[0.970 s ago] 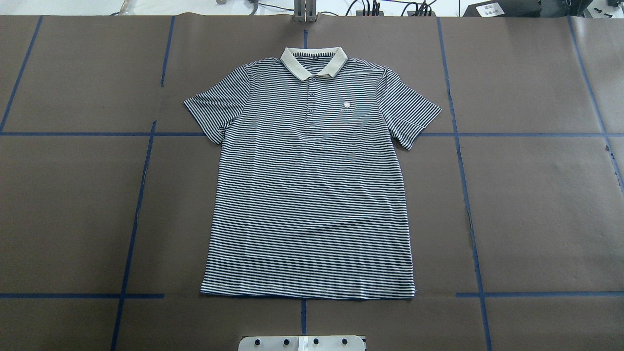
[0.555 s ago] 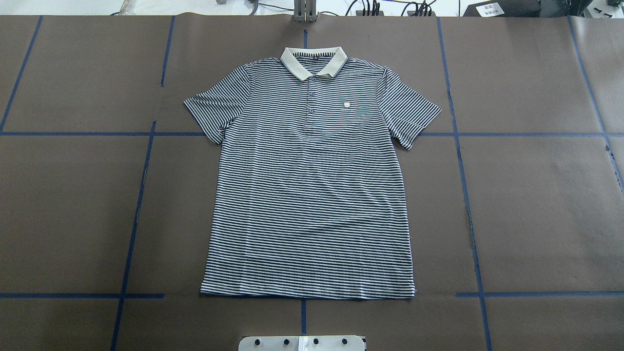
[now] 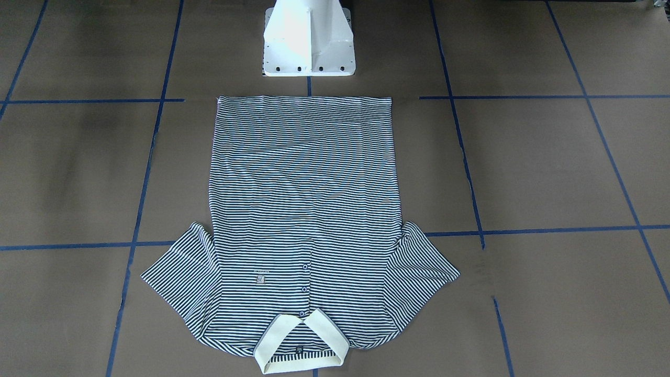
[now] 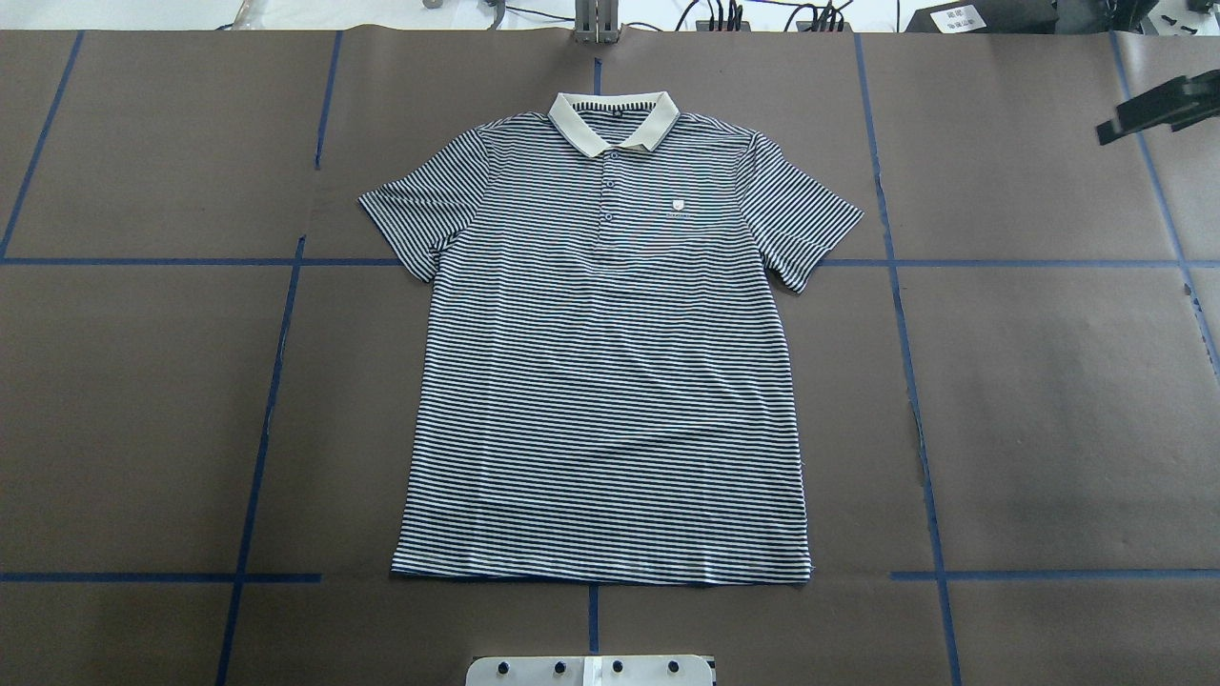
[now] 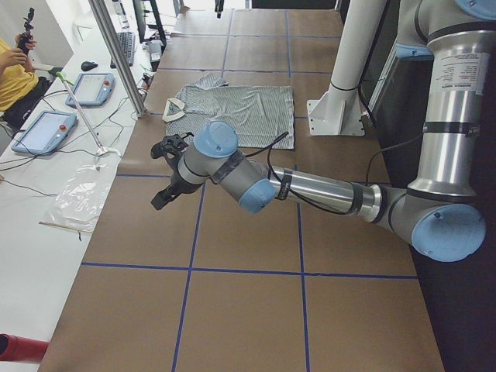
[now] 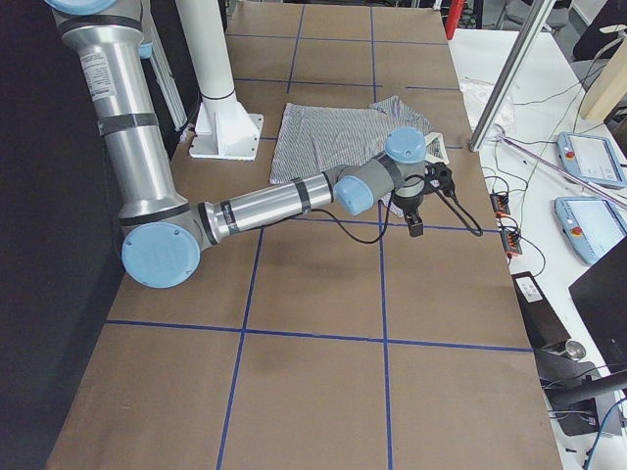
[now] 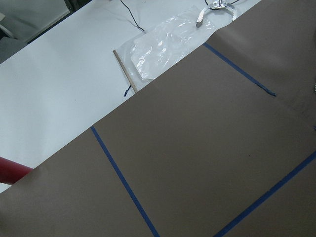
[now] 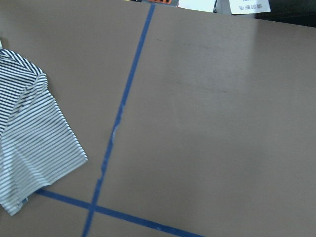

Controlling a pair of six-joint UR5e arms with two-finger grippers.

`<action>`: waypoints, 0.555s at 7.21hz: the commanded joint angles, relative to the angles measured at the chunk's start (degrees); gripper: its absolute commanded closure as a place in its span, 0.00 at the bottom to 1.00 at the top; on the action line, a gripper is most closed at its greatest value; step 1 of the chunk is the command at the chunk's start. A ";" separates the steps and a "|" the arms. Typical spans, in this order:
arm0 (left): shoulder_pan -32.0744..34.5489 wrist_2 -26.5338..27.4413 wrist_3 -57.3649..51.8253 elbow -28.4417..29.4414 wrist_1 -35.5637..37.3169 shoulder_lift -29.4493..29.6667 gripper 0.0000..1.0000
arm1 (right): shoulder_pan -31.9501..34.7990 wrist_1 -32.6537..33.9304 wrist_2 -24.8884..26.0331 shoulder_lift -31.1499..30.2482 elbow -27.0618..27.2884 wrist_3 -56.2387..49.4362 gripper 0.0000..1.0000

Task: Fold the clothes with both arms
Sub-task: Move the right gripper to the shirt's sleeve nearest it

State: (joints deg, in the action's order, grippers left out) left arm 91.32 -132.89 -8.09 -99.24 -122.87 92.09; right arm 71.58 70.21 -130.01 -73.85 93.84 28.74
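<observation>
The striped polo shirt (image 4: 610, 381) lies flat and face up in the middle of the table, collar (image 4: 615, 119) at the far side and sleeves spread; it also shows as the shirt (image 3: 303, 199). My right gripper (image 4: 1158, 107) shows only as a black shape at the overhead view's right edge, far from the right sleeve (image 8: 34, 143). The near arm in the right view carries this gripper (image 6: 426, 201) above bare table. My left gripper (image 5: 163, 177) hovers over bare table left of the shirt (image 5: 240, 112). Whether either gripper is open or shut I cannot tell.
The white pedestal base (image 3: 309, 36) stands close to the shirt's hem. Blue tape lines (image 4: 276, 381) cross the brown table cover. A plastic bag (image 7: 163, 44), teach pendants (image 5: 43, 128) and a seated person (image 5: 12, 77) are along the far side bench.
A black part of my right gripper has come into the overhead view at its upper right edge. The shirt has not moved.
</observation>
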 commanded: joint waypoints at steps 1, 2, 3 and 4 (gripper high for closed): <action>0.00 -1.22 0.01 -0.08 -0.09 0.01 0.00 | -10.81 -9.85 9.74 5.72 -5.65 19.16 0.10; 0.00 -1.32 0.09 -0.08 -0.09 0.10 0.00 | -14.15 -12.88 12.82 8.00 -8.99 25.08 0.21; 0.00 -1.32 0.01 -0.16 -0.09 0.10 0.00 | -16.88 -13.43 17.64 9.67 -11.55 26.70 0.29; 0.00 -1.32 0.01 -0.16 -0.09 0.10 0.00 | -18.56 -13.52 19.60 10.30 -13.40 26.81 0.30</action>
State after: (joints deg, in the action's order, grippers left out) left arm 91.32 -134.16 -8.06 -99.37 -122.95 92.18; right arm 55.74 57.56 -113.95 -64.91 83.17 53.85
